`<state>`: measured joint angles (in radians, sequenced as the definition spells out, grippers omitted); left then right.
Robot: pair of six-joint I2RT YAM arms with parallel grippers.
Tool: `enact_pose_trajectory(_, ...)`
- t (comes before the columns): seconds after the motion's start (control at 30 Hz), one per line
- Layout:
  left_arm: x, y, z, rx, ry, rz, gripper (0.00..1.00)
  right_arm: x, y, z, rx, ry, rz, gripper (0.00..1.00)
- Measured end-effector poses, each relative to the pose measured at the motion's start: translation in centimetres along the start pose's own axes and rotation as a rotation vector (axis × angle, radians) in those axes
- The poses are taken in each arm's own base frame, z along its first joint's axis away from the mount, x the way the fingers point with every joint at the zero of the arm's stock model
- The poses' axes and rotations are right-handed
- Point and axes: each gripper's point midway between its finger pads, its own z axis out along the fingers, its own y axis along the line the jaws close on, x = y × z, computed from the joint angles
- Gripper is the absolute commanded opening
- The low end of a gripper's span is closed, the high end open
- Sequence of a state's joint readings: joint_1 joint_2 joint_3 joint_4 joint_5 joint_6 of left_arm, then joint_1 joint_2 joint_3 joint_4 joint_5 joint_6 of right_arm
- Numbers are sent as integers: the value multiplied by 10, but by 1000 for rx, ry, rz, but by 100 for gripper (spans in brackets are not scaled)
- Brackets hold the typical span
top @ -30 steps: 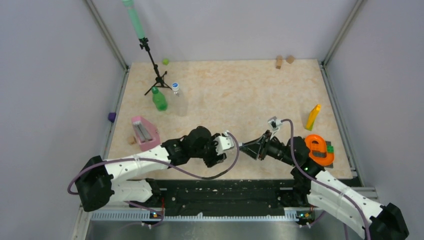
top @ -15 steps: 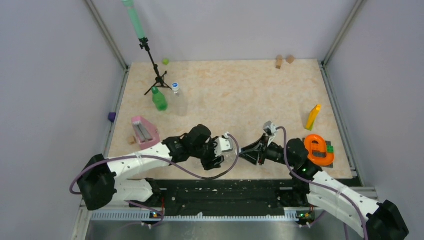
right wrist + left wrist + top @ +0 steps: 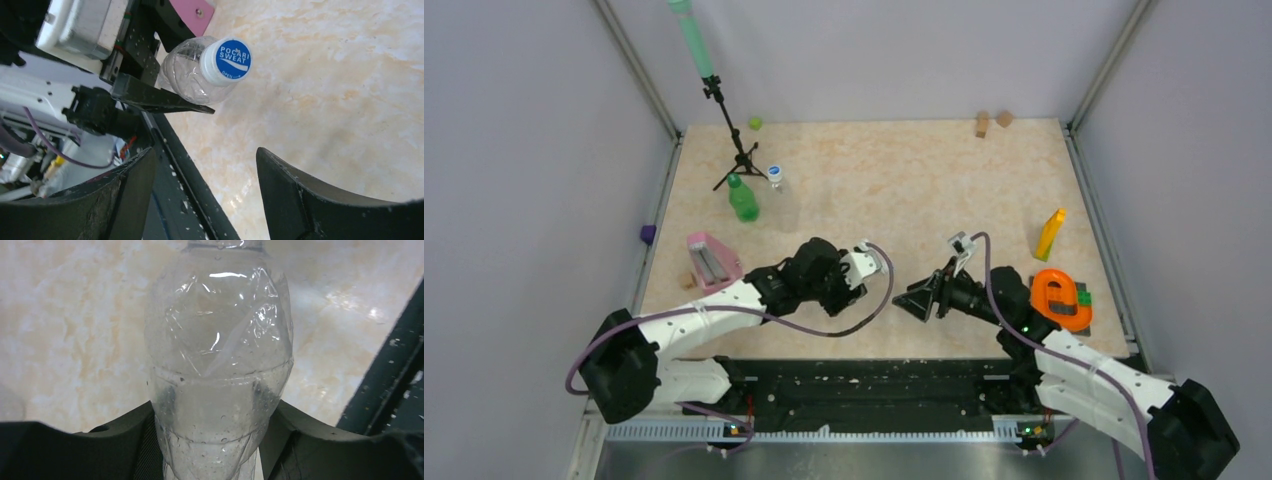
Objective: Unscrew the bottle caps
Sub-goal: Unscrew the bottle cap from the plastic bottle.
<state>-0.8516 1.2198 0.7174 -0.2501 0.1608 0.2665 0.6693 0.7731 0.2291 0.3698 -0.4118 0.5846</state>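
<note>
While left claw (image 3: 212,437) grips bottle (image 3: 217,340) | right claw (image 3: 205,162) opened, backed off cap (image 3: 227,60)

The tabletop (image 3: 924,190) is finished in a pale beige, marble-like pattern w/ faint orange veining. It is closed in on 3 sides by plain light-grey walls (image 3: 874,50). Aluminium posts (image 3: 635,65) are set at both back corners, & metal rails are run along the L & R edges. At the near edge a black plate (image 3: 874,385), speckled w/ white marks, is fixed, w/ a ribbed metal strip (image 3: 824,432) in front. Lighting is even & diffuse; soft glare is seen on the surface in the wrist views.
</note>
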Motion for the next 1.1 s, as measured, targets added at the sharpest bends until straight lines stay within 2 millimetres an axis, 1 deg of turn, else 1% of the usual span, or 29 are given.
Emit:
enact_pose_trajectory(0.1, 2, 16, 0, -91, 11, 10, 0, -11, -1, 0, 38, -53, 85, 71)
enact_pose_trajectory(0.17, 3, 21, -1, -130, 1, 27, 0, -19, -5, 1, 83, -83, 148, 69)
enact_pose_trajectory(0.27, 6, 17, -3, -146, -46, 70, 0, -30, -8, 2, 116, -137, 239, 68)
enact_pose_trajectory(0.4, 18, 3, -6, -133, -82, 162, 0, -38, -5, 3, 114, -174, 322, 66)
enact_pose_trajectory(0.43, 19, 1, -6, -129, -87, 178, 0, -38, -5, 3, 115, -178, 339, 66)
enact_pose_trajectory(0.5, 18, -2, -6, -125, -101, 209, 0, -37, -6, 4, 122, -174, 373, 62)
enact_pose_trajectory(0.57, 12, -3, -7, -125, -121, 237, 0, -34, -8, 6, 134, -158, 412, 59)
enact_pose_trajectory(0.73, 0, -2, -6, -150, -162, 287, 0, -22, -11, 13, 148, -97, 484, 57)
enact_pose_trajectory(0.83, 3, 1, -3, -169, -145, 300, 0, -21, -9, 15, 137, -86, 505, 56)
enact_pose_trajectory(0.93, 10, 1, 4, -173, -106, 320, 0, -23, -4, 16, 116, -83, 518, 56)
enact_pose_trajectory(1.03, 15, 1, 9, -178, -73, 338, 0, -28, 2, 16, 84, -92, 520, 45)
enact_pose_trajectory(1.1, 16, 1, 10, -182, -65, 342, 0, -30, 5, 16, 69, -95, 520, 43)
